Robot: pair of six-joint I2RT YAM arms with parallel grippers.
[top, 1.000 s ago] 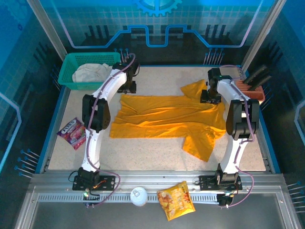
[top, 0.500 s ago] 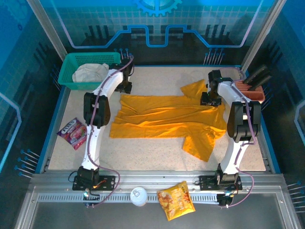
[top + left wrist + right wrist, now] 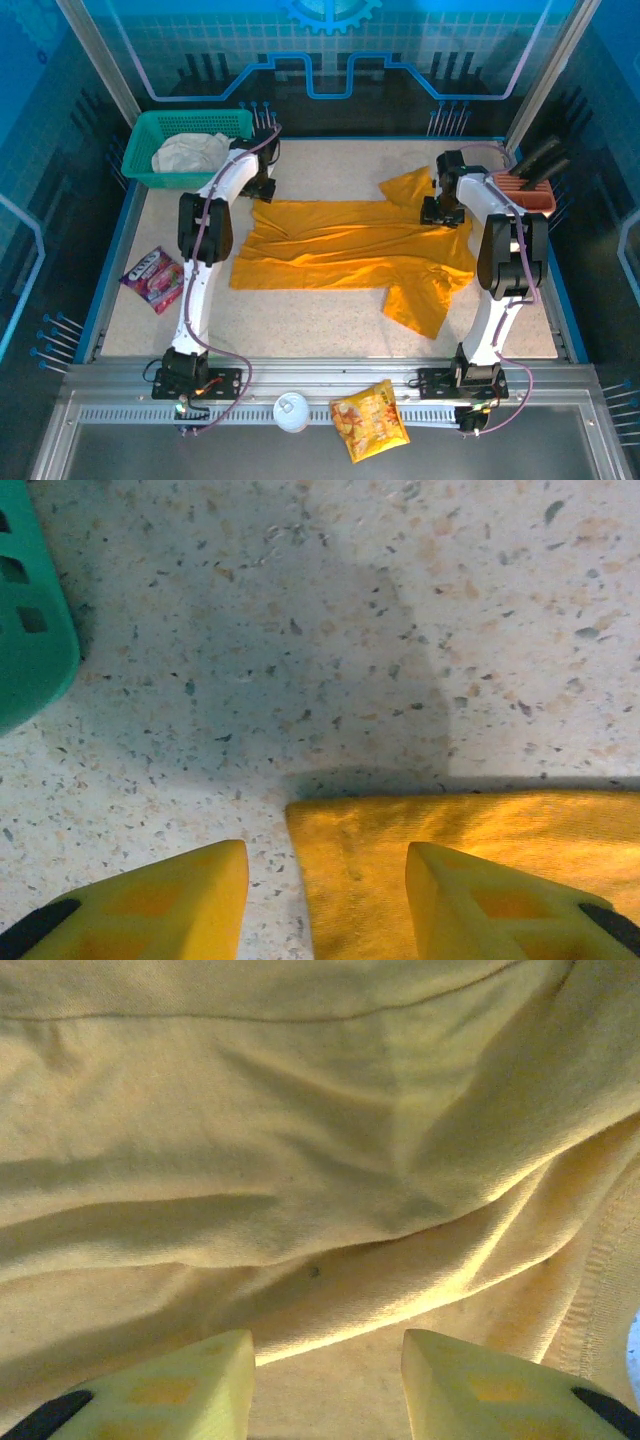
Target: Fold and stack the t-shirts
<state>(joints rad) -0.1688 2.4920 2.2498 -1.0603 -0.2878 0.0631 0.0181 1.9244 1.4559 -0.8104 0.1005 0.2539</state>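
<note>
Mustard t-shirt point(image 3: 350, 245) lies spread flat mid tabletop point(image 3: 330, 310), long axis left-right, wrinkled. One sleeve points to the far side near the right arm, the other sleeve points near, at right of centre. Off-white t-shirt point(image 3: 185, 152) is bunched inside the teal basket point(image 3: 150, 125) at the far left corner, apart from the mustard one.

Left claw point(image 3: 325, 850) is at the shirt's far left corner, low over the tabletop. Its fingers are partly spread and straddle the corner: the right finger point(image 3: 480, 900) over cloth, the left finger over bare speckled surface. No cloth pinched that I can see. Basket edge shows just left of it in the wrist view.

Right claw point(image 3: 325, 1338) is at the shirt's far right, by the far sleeve. Fingers partly spread, hanging close over folded mustard cloth, with a hem seam at right. Nothing gripped between them.

Pink packet point(image 3: 152, 278) lies on the tabletop at left. Orange-yellow snack packet point(image 3: 368, 420) and a small white round thing point(image 3: 291, 411) sit on the near rail.
</note>
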